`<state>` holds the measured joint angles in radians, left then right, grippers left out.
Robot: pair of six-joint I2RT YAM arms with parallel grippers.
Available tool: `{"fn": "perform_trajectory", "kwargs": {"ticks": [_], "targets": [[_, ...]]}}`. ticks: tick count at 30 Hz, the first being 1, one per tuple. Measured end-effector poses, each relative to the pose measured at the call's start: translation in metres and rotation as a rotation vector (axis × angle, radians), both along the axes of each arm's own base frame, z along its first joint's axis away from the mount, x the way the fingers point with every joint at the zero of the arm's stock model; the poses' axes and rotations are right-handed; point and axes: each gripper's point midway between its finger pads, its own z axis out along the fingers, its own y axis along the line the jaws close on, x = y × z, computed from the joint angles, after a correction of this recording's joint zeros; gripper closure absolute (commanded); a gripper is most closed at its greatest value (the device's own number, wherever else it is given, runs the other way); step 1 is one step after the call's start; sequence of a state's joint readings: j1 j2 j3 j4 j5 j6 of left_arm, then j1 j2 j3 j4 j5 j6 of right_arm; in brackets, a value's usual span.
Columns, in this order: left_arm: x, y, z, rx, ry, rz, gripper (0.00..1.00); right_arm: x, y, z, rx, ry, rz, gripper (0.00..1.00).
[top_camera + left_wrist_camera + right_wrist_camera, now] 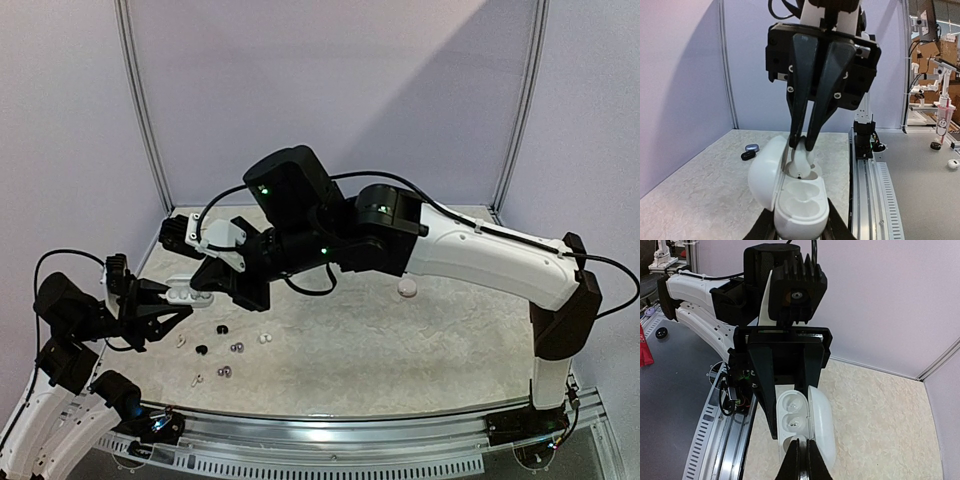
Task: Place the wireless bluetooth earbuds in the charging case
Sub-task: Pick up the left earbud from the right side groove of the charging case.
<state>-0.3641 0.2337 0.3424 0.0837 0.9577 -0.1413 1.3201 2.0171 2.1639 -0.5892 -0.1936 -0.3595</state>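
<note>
My left gripper [800, 227] is shut on the base of a white charging case [801, 202], held up with its lid [765, 172] swung open to the left. From above, my right gripper [802, 144] comes down shut on the top of a white earbud [802, 161], whose lower end sits in the case's far socket. The near two hollows are bare. In the right wrist view the right gripper [801, 452] hides that earbud over the case [791, 412]. From the top view both grippers meet at the case [190, 297] at the table's left.
Several loose earbuds lie on the table below the grippers: white [264, 338], black [220, 329], grey [238, 348]. A small white round thing [407, 288] sits mid-table. A grey charging case and a black one [747, 155] lie behind the case. A metal rail [350, 425] runs along the front edge.
</note>
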Motion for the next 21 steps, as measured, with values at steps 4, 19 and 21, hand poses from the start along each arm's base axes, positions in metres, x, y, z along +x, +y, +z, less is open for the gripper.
{"fn": "perform_trajectory", "kwargs": {"ticks": [4, 19, 21], "targets": [[0.0, 0.0, 0.0, 0.0, -0.003, 0.001, 1.0, 0.001, 0.001, 0.0, 0.009, 0.005, -0.004, 1.0], [-0.001, 0.0, 0.002, -0.003, -0.013, -0.001, 1.0, 0.001, -0.01, 0.014, 0.072, 0.008, -0.017, 1.0], [-0.001, 0.0, 0.002, -0.004, -0.014, -0.001, 1.0, 0.0, -0.011, 0.019, 0.085, 0.009, -0.015, 1.0]]}}
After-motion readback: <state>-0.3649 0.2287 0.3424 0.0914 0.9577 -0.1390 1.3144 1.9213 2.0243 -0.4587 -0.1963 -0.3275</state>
